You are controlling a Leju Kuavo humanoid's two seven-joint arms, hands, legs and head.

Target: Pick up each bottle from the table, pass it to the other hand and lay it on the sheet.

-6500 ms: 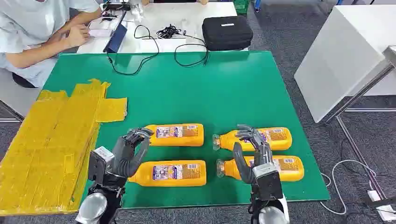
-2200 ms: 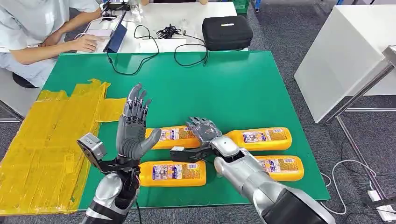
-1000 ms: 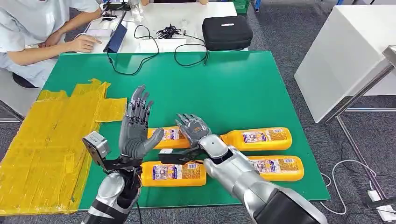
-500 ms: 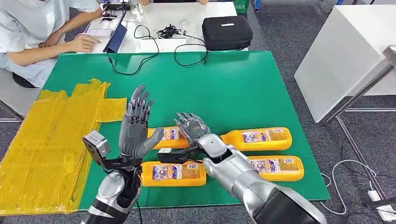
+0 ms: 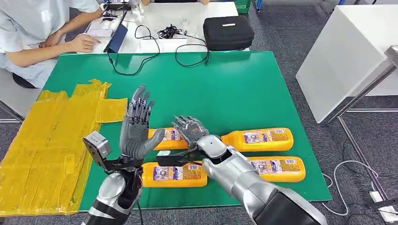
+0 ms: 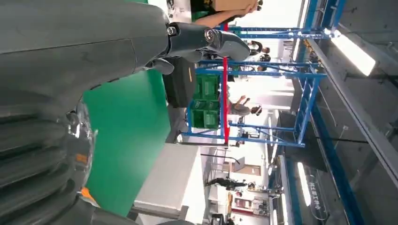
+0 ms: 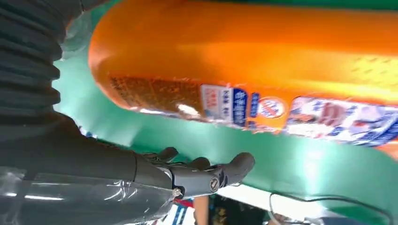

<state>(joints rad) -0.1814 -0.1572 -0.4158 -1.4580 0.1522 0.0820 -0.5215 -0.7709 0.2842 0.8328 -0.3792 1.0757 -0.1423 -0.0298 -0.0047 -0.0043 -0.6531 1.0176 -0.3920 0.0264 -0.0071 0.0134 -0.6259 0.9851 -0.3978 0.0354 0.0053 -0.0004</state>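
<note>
moved: right hand (image 5: 190, 131) has crept a bit further left over the far-left bottle (image 5: 170, 138) in the last second; left hand (image 5: 136, 124) has stayed raised.
right hand: fingers spread, palm down over the bottle, nothing gripped yet; contact, can't tell.
left hand: fingers spread, upright, holding nothing, beside the bottle's cap end.
bottles: four orange ones lying flat on the green bench (image 5: 225, 89), two rows of two; none on the yellow sheet (image 5: 51, 136) at the left.
handling: likely full, so some weight; smooth glossy plastic, rolls and slips easily.
grip point: mid-body around the label, across the width, leaving an end free for the handover.
</note>
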